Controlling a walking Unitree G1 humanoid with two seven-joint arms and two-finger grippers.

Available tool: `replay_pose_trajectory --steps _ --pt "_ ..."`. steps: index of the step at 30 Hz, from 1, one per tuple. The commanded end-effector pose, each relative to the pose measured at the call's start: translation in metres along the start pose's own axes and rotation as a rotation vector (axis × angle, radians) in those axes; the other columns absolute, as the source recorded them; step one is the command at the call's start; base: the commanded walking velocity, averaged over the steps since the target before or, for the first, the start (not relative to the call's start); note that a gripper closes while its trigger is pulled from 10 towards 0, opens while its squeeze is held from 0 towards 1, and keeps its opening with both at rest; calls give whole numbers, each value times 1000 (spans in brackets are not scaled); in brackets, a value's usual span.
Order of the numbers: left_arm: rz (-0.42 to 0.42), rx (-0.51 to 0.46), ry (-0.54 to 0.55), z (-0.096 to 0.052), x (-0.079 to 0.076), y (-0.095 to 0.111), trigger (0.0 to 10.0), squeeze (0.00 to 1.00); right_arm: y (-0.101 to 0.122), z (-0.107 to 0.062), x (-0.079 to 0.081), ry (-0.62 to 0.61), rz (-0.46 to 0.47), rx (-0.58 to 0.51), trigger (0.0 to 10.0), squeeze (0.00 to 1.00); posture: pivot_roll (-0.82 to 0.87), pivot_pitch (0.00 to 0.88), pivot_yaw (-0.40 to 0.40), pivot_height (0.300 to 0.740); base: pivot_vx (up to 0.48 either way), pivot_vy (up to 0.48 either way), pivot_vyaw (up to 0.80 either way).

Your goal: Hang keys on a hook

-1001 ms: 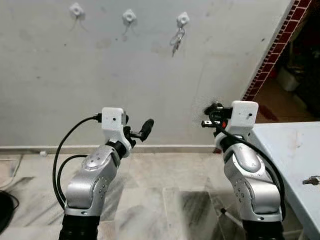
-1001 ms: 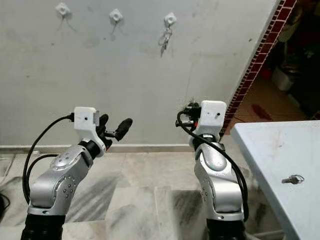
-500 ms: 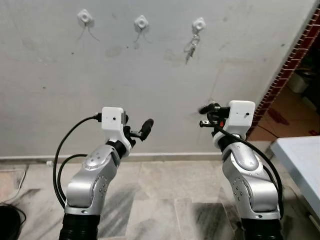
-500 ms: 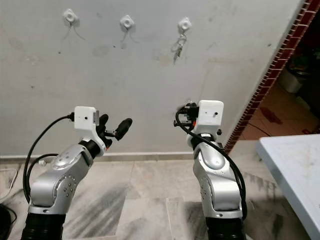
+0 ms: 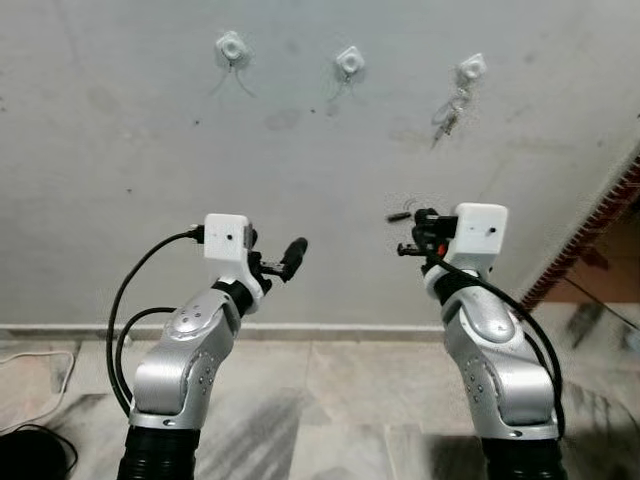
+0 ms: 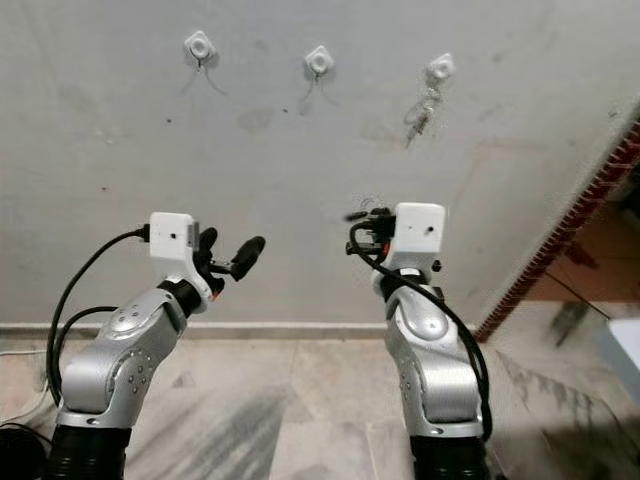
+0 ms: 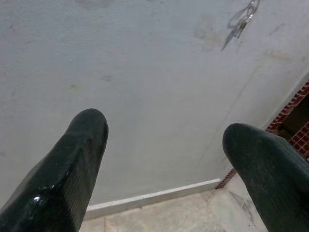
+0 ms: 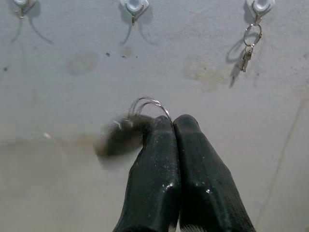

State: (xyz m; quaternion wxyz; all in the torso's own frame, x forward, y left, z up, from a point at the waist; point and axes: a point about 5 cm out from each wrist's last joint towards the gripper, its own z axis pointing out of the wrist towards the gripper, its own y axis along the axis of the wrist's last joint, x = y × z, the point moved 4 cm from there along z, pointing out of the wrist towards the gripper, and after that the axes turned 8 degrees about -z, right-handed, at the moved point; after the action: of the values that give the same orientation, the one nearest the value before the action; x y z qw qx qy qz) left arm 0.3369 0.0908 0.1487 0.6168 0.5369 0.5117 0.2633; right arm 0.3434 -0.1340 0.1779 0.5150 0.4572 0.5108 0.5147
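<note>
I have the right claw pressed together on the keys, pinching the ring so that its wire loop stands up past the fingertips while the key itself swings to one side in a blur. The claw is raised in front of the bare wall, well below the row of three white hooks and apart from all of them. The left claw is held up at about the same height with its fingers spread wide and nothing between them; I am not using it.

The way I read it, the pick-up is done and I am in the carry-and-aim step, facing the wall with the hanging not yet begun. The right-hand hook already carries another set of keys, so I would go for the middle hook, which sits almost straight above my ring in the right wrist view, or failing that the left hook.

The next move calls for a reach up and forward, waiting for the key to stop swinging, then bringing the open part of the ring over the hook's prong and lowering it before I release. The ring is small and the prong short, so a slight misalignment could leave it bumping the wall plate instead.
</note>
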Motion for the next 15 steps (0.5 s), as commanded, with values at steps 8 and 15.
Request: replay_pose_trajectory --steps 8,15 --pt "17 -7 -31 3 -11 2 10000 0 3 3 -19 -58 -17 -9 10000 0 165 0 -65 740 480 0 0" --pt "11 -3 -29 3 -11 1 10000 0 2 3 -17 -55 -12 -8 10000 0 164 0 -64 740 472 0 0"
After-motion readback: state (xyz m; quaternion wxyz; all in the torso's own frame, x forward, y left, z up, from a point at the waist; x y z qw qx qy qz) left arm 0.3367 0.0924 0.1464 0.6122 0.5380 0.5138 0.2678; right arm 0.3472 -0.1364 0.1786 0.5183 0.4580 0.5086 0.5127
